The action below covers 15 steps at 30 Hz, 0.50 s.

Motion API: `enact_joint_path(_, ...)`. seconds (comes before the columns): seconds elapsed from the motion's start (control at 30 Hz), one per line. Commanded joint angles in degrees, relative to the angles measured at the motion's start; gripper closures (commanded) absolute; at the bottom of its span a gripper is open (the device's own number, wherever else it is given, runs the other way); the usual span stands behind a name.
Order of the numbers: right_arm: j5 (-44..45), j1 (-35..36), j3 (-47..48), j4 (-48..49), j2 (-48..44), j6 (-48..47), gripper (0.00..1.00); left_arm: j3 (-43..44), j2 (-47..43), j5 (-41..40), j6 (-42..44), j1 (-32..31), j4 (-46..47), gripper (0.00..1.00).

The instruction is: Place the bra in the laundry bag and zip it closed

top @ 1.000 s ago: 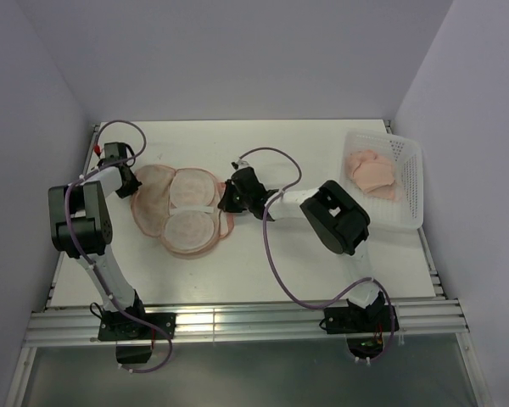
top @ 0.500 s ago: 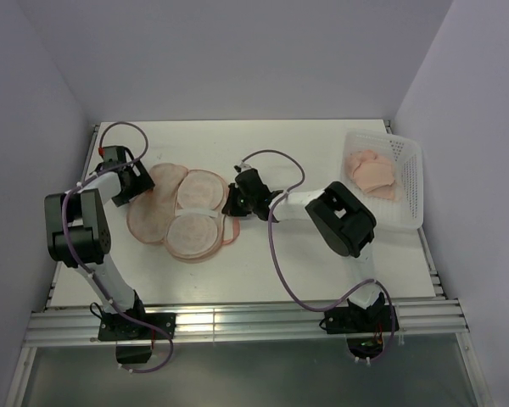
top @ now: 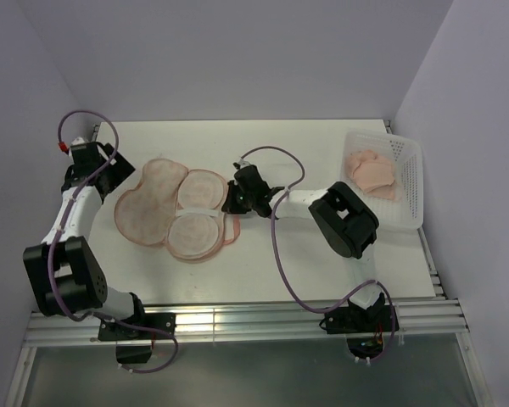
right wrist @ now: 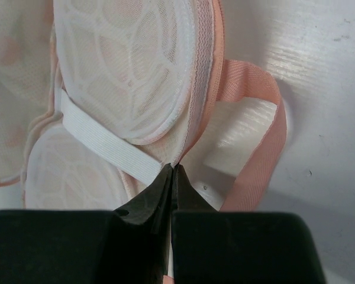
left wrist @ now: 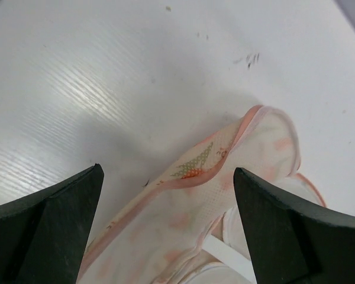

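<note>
Quick look from my end. The laundry bag [top: 153, 203] is lying opened out flat on the table [top: 322, 263], left of the middle. It's a rounded clamshell thing: one peach flap spread out to the left, and two whitish rounded lobes beside it, one farther back and one nearer me. Up close the lining is pale mesh with a white webbing pattern, and a flat white band [right wrist: 100, 142] runs across between the lobes. The edge has pink trim, and a pink loop [right wrist: 251, 80] curls off the right side onto the table.

My right hand [top: 235, 200] is pinched tight on the bag's right edge, right where the trim of the far lobe comes to a point (the tips are pressed together on the seam in the wrist view).

My left hand [top: 109, 175] is spread wide and gripping nothing. It sits just off the bag's left flap. In its wrist view the two dark fingers [left wrist: 53, 225] stand far apart, and the flap's edge lies on the table between them, with a small orange and green pattern on it.

The bra [top: 371, 170] isn't in the bag. It's a pale peach-pink bundle in the white perforated basket [top: 411, 182] at the far right of the table, well apart from both hands.
</note>
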Motion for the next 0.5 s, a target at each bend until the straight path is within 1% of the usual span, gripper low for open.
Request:
enact_joint_path(0.0, 0.1, -0.4, 3.2, -1.3, -1.0, -1.1, 1.0, -0.9, -4.5, -3.3, -3.3, 2.1, -0.3, 0.01)
enact_joint_path(0.1, -0.4, -0.4, 4.6, -2.2, 0.0, -1.6, 1.0, -1.6, -7.4, -1.4, -3.2, 2.8, 0.6, 0.01)
enact_joint_path(0.2, -0.5, -0.4, 9.1, -4.9, 2.5, -2.7, 1.0, -2.2, -11.7, 4.0, -3.8, 2.6, 1.6, 0.01)
enact_joint_path(0.23, -0.4, -0.4, 9.9, -5.3, 2.8, -3.0, 1.0, -2.8, -14.9, 7.0, -3.9, 2.1, 2.0, 0.03)
enact_joint_path(0.3, -0.5, -0.4, 11.6, -7.0, 3.7, -3.6, 0.94, -5.1, -18.5, 8.6, -3.9, -0.4, 2.5, 0.05)
enact_joint_path(0.33, -0.6, -0.4, 12.9, -7.5, 4.2, -4.0, 0.9, -6.0, -22.0, 9.5, -3.8, -1.4, 2.6, 0.07)
enact_joint_path(0.37, -0.8, -0.4, 13.0, -7.5, 4.1, -4.0, 0.73, -8.0, -23.9, 10.7, -3.4, -2.4, 2.6, 0.09)
enact_joint_path(0.4, -0.9, -0.4, 12.7, -7.4, 3.6, -4.2, 0.65, -8.9, -25.4, 11.4, -3.4, -4.3, 2.5, 0.12)
enact_joint_path(0.43, -0.8, -0.4, 12.5, -7.4, 3.2, -4.2, 0.59, -10.0, -26.9, 12.0, -3.4, -5.0, 2.2, 0.14)
enact_joint_path(0.47, -0.4, -0.4, 12.4, -7.5, 2.7, -4.2, 0.47, -11.6, -29.8, 12.7, -3.3, -6.4, 2.1, 0.16)
